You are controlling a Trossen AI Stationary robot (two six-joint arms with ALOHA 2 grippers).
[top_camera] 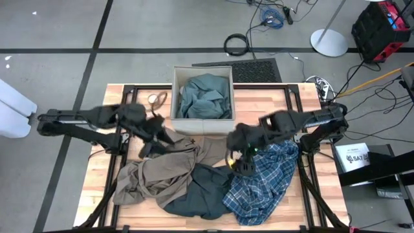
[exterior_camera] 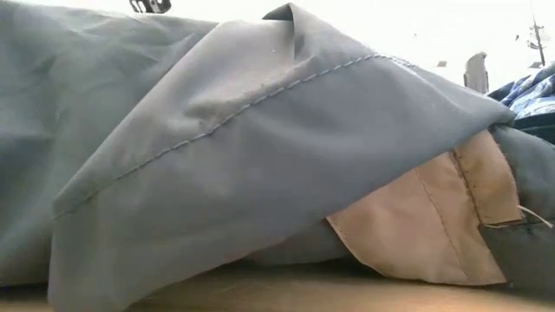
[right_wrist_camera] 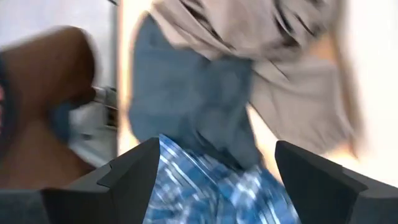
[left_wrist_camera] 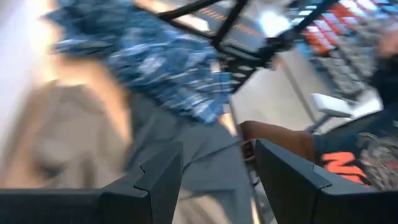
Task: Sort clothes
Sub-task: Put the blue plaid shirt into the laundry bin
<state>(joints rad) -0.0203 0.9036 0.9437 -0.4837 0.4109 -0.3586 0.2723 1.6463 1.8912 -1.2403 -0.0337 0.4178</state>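
Table: I see a wooden table (top_camera: 97,194) from above, with a heap of clothes on its near half and a beige fabric box (top_camera: 175,103) at the far edge, in the middle.
Box contents: a teal-grey shirt (top_camera: 206,96) lies crumpled inside the box.
Tan garment: the large tan-brown garment (top_camera: 162,171) is spread over the left part of the heap, one end running up towards the box.
Dark garment: the dark slate garment (top_camera: 197,194) lies in the middle at the near side, partly under the tan one and touching the plaid one.
Plaid shirt: the blue plaid shirt (top_camera: 265,178) is bunched on the right of the heap.
Left gripper: my left gripper (left_wrist_camera: 214,180) is over the upper left edge of the tan garment. In its wrist view the fingers (left_wrist_camera: 158,180) stand apart with cloth far beyond them; nothing is pinched.
Right gripper: my right gripper (right_wrist_camera: 214,180) hangs over the top edge of the plaid shirt, just beside the tan cloth. Its fingers (right_wrist_camera: 137,174) are spread wide, with plaid fabric showing between them; I see no pinch on it.
Low view: grey cloth fills most of it, with a tan flap tucked beneath at the right.
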